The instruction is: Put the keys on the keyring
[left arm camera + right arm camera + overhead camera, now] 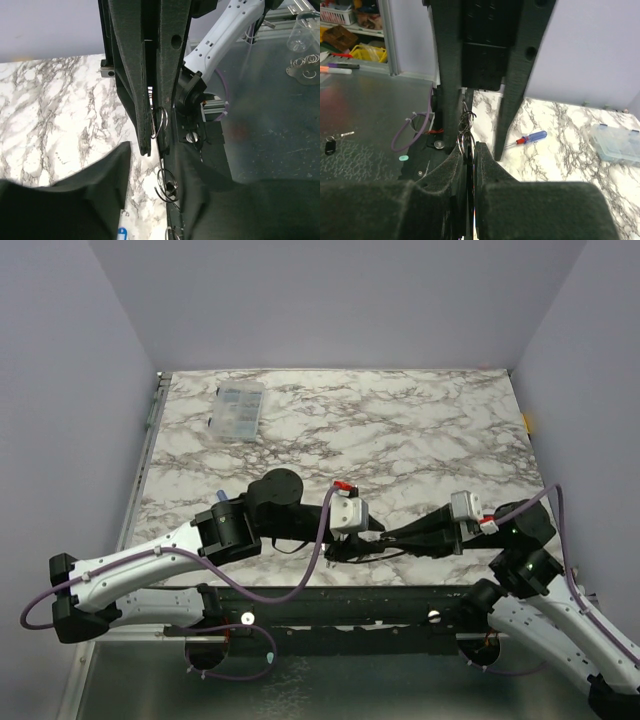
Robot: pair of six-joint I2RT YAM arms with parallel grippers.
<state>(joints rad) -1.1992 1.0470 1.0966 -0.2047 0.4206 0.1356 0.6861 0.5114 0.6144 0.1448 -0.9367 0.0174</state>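
My right gripper [471,147] is shut on a thin metal ring [466,140] that stands up from its tips. More thin metal rings [468,118] hang just beyond it. In the left wrist view the right gripper [156,145] comes down from the top, shut on that ring [162,121]. My left gripper [152,167] is open, with a loose ring and a small dark piece [169,186] beside its right finger [210,200]. The two grippers meet tip to tip at the table's front edge, left gripper [352,540] and right gripper [385,537]. The pale coiled band is hidden. I cannot make out any key for sure.
A blue-handled screwdriver [527,138] with a red collar lies on the marble table [420,430]. A clear plastic box [238,410] stands at the far left, but at the right in the right wrist view [616,142]. A small blue thing [121,234] shows below my left finger.
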